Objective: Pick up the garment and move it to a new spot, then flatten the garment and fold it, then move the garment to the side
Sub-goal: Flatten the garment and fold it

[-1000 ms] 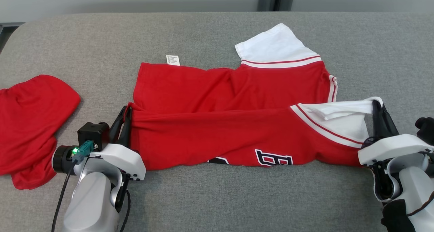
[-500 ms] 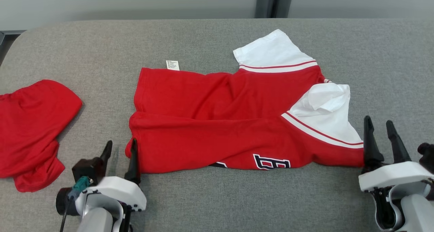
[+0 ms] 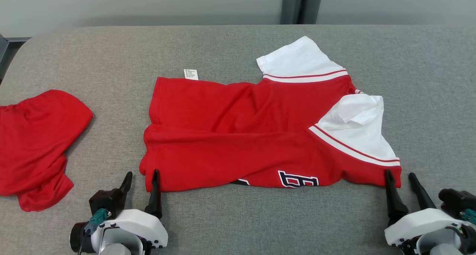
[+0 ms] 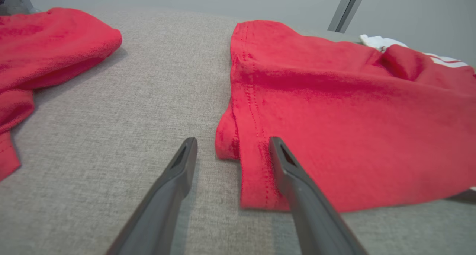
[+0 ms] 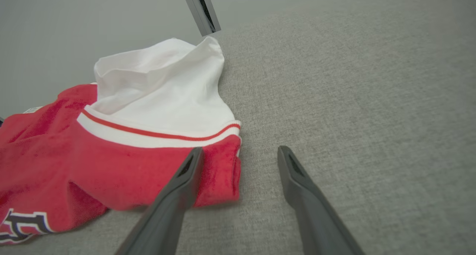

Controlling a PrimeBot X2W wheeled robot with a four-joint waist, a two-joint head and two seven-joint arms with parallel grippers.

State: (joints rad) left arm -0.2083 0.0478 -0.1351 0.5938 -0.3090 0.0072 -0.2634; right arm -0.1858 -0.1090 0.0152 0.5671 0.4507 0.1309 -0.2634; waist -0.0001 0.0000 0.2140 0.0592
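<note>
The garment (image 3: 241,136) is a red jersey with white sleeves, lying folded lengthwise on the grey table (image 3: 238,217), its near half laid over its far half. My left gripper (image 3: 142,174) stands open at the garment's near-left corner, its right finger over the hem (image 4: 256,162). My right gripper (image 3: 400,175) stands open at the near-right corner, by the white sleeve (image 5: 160,98). In the wrist views the left gripper (image 4: 233,141) and the right gripper (image 5: 241,150) hold nothing. Lettering (image 3: 297,179) peeks out at the near edge.
A second red cloth (image 3: 33,143) lies crumpled at the table's left edge, also seen in the left wrist view (image 4: 44,50). Two grey posts (image 3: 301,5) stand beyond the far edge. Bare grey table stretches to the right (image 5: 353,98) of the garment.
Both grippers opened and let go of the garment's two ends, then drew back toward the near edge. The right sleeve dropped onto the jersey. The camera also shifted.
</note>
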